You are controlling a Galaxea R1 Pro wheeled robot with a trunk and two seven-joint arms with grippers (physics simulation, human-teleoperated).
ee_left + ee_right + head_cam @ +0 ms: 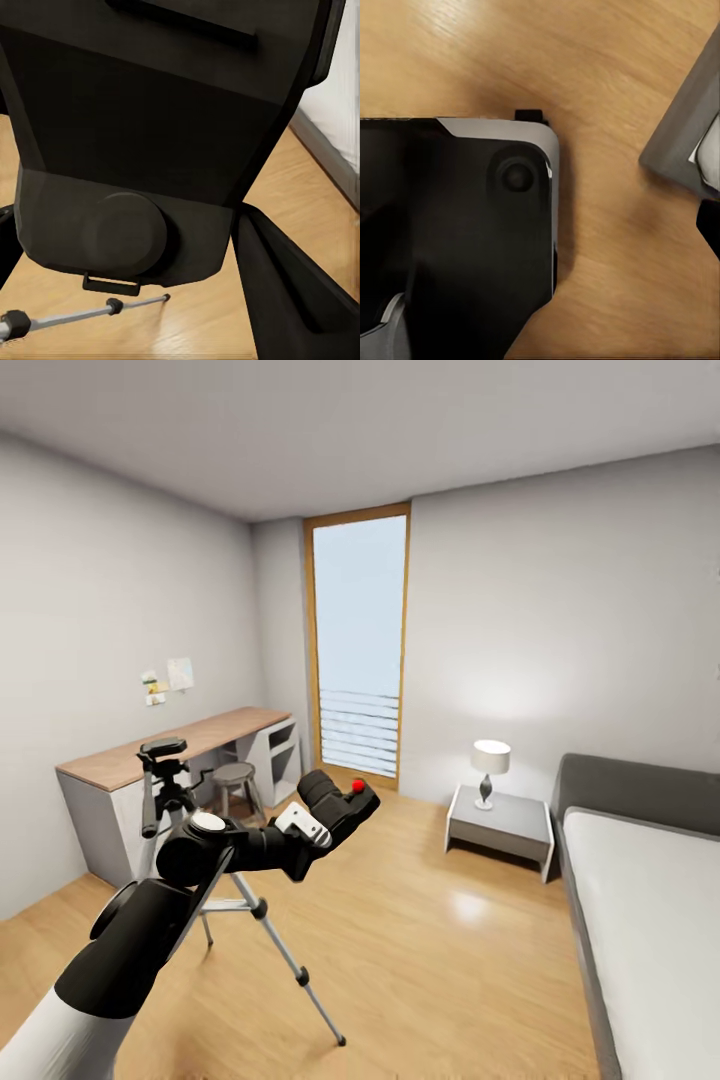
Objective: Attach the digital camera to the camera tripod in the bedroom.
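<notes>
Two black fingers of the left gripper [345,805] are clamped on the digital camera [338,801], a small black box with a round red button on top, held in the air at the centre of the head view, slightly left and below the middle. In the left wrist view the digital camera's dark body [150,142] takes up most of the frame, its short round lens barrel low and left of centre, with one finger [289,292] pressed against its lower right side. Behind it the left arm [150,920] runs down to the lower left corner of the head view, black near the wrist and white at the bottom edge. Just behind the arm stands the camera tripod [170,800] on the light wood floor [430,960], its black head and handle at left of centre and one silver-grey leg slanting down to a black foot near the bottom middle. A thin part of that leg [82,315] shows at the lower left of the left wrist view. Further back along the left wall is a wood-topped table [170,745] with a round stool [235,775] under it. A tall wood-framed window [358,650] fills the centre back. At right are a grey nightstand [500,825] with a white lamp [490,765], and a grey bed [645,900]. The right wrist view looks down on wood floor and a black rounded robot part [457,240]; whether the right gripper is shut or released cannot be told.
</notes>
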